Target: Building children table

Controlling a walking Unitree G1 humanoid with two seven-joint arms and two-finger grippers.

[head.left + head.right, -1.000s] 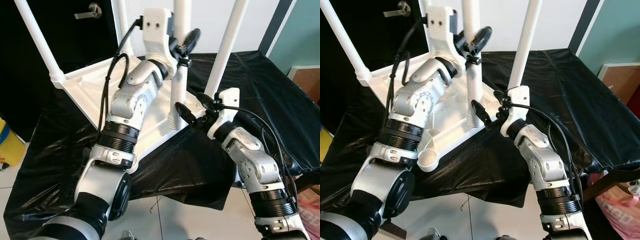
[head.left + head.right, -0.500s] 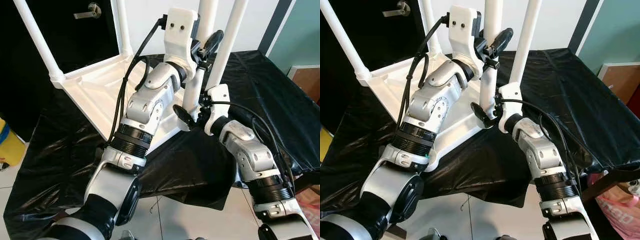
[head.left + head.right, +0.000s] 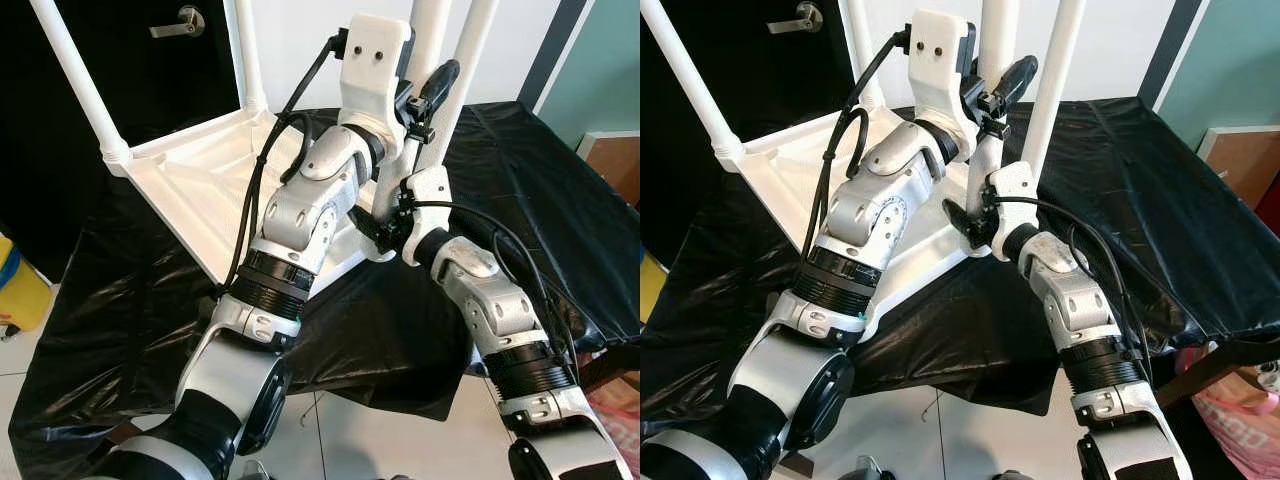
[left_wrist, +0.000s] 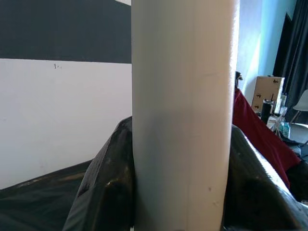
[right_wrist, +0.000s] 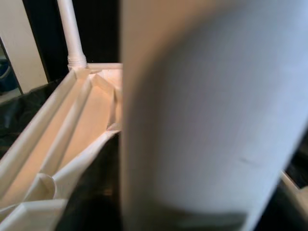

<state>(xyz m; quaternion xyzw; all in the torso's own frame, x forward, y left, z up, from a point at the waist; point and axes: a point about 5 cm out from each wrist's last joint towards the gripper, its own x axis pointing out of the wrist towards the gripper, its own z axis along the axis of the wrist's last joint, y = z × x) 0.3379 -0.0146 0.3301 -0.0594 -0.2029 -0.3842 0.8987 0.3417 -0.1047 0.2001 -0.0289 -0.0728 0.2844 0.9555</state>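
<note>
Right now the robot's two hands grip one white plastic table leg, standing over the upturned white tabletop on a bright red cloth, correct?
Not quite: the cloth is black, as the left eye view shows. The rest holds: the left hand and right hand both grip the white plastic table leg over the upturned white tabletop.

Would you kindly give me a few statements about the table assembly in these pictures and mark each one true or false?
1. The white tabletop lies upside down on a black sheet. True.
2. The left gripper is shut on a white leg. True.
3. The right gripper hangs idle beside the robot's hip. False: it is up at the base of that leg.
4. The sheet is bright red. False: it is black.
5. A leg stands upright at the tabletop's far left corner. True.
</note>
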